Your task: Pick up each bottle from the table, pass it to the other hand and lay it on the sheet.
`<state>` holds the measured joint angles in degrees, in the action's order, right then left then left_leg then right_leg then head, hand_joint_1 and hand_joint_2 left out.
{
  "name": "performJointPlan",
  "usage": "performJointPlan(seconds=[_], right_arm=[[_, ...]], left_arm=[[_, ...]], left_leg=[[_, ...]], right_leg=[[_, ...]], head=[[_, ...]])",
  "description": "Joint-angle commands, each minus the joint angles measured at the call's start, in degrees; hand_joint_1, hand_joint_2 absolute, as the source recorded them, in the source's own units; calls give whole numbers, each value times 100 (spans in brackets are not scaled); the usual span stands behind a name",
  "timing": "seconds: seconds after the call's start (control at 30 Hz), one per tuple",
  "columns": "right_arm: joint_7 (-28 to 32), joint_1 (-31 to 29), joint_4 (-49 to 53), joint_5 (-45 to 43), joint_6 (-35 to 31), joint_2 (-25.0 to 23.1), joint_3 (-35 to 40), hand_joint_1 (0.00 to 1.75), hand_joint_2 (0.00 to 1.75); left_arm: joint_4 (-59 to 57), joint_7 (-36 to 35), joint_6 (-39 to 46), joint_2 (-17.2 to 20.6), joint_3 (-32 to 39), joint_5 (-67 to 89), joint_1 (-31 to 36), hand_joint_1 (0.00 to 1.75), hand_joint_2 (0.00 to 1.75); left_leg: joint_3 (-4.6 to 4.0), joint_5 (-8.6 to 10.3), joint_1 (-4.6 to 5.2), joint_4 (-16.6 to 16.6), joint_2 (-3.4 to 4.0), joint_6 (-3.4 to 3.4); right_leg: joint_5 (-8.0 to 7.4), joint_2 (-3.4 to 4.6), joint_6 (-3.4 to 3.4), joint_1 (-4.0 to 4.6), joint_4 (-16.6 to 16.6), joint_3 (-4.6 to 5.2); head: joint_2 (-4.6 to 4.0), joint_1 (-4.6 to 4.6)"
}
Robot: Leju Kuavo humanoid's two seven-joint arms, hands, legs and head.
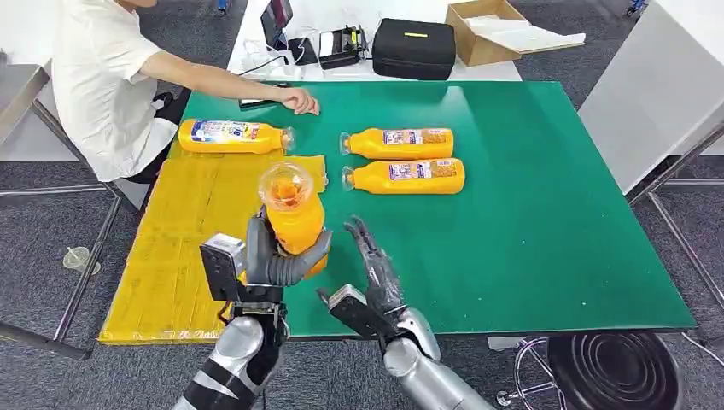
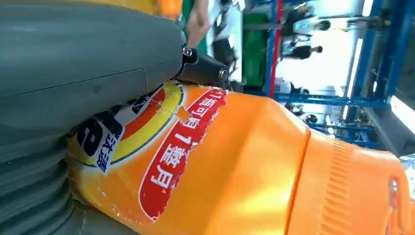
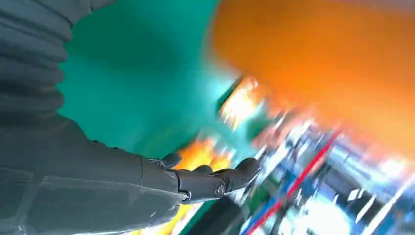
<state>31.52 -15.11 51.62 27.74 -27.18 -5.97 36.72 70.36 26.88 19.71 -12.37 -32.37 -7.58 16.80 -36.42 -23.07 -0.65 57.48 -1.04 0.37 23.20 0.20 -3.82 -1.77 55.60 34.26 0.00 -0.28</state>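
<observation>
Four orange plastic detergent bottles noted: one held upright [image 1: 292, 218] in the left hand [image 1: 271, 256], fingers wrapped round its lower body, above the yellow sheet's [image 1: 183, 248] edge; the right hand [image 1: 376, 265] hangs just beside it, fingers spread and released. Judged full, hence fairly heavy; smooth label possibly slippery, though the right wrist view is blurred. Best grasped mid-body

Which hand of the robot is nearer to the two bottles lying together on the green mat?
Right. The right hand is open just below the two bottles, on their side; the left hand grips another bottle farther left, over the yellow sheet.
</observation>
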Motion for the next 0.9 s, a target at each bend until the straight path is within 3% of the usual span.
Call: performJointPlan(seconds=[0.03, 0.17, 0.23, 0.27, 0.3, 0.33, 0.43, 0.67, 0.9], right_arm=[[264, 300, -580, -3, -669, 87, -1355, 0, 0], [309, 350, -570, 32, -775, 122, -1485, 0, 0], [227, 437, -518, 280, -1228, 126, -1679, 0, 0], [219, 470, -495, 314, -1262, 162, -1740, 0, 0], [239, 579, -338, 598, -1282, 114, -2123, 0, 0], [302, 639, -229, 873, -1282, 56, -2459, 0, 0], [251, 564, -197, 1184, -1282, 105, -2533, 0, 0], [155, 231, -512, 1422, -1113, 21, -2204, 0, 0], [190, 202, -574, 1391, -1091, 25, -2177, 0, 0]], left_arm=[[563, -486, -1005, 639, 817, -280, -239, 175, 175], [522, -439, -895, 658, 855, -125, -193, 175, 175], [399, -236, 83, 802, 699, 1175, -73, 175, 175], [375, -243, 182, 864, 708, 1374, -47, 175, 175], [216, -377, 694, 1041, 623, 2513, 36, 175, 175], [-86, -855, 1007, 1223, 546, 3859, 144, 159, 175], [-1237, -1364, 1083, 1391, 631, 5552, 539, 168, 175], [-3756, -1820, 1061, 1228, 658, 7028, 1706, 175, 175], [-3907, -1768, 1003, 1202, 660, 7063, 1764, 175, 175]], left_leg=[[39, -13, -2, -7, 20, 0], [22, -6, 0, -5, 6, 1], [43, -21, -7, 5, 15, 1], [18, -5, 0, -4, 4, 0], [14, -2, 0, -5, -1, 0], [32, -9, -2, -5, 3, -1], [37, -5, 0, -10, 2, -2], [23, 1, -3, -3, 7, -1], [17, 0, -2, 1, 11, 2]], right_leg=[[8, 10, 22, 7, -10, -36], [6, -1, 15, 3, -5, -22], [16, 1, 30, 14, -3, -46], [6, -3, 15, 2, -4, -19], [4, -6, 13, 2, -5, -16], [10, -7, 23, 6, -5, -34], [9, -8, 24, 5, -7, -36], [1, -5, 19, 6, -1, -21], [3, 1, 13, 5, 1, -17]], head=[[0, -2], [0, 0], [0, -2], [0, 0], [0, 0], [0, 0], [0, 0], [0, 0], [0, 0]])
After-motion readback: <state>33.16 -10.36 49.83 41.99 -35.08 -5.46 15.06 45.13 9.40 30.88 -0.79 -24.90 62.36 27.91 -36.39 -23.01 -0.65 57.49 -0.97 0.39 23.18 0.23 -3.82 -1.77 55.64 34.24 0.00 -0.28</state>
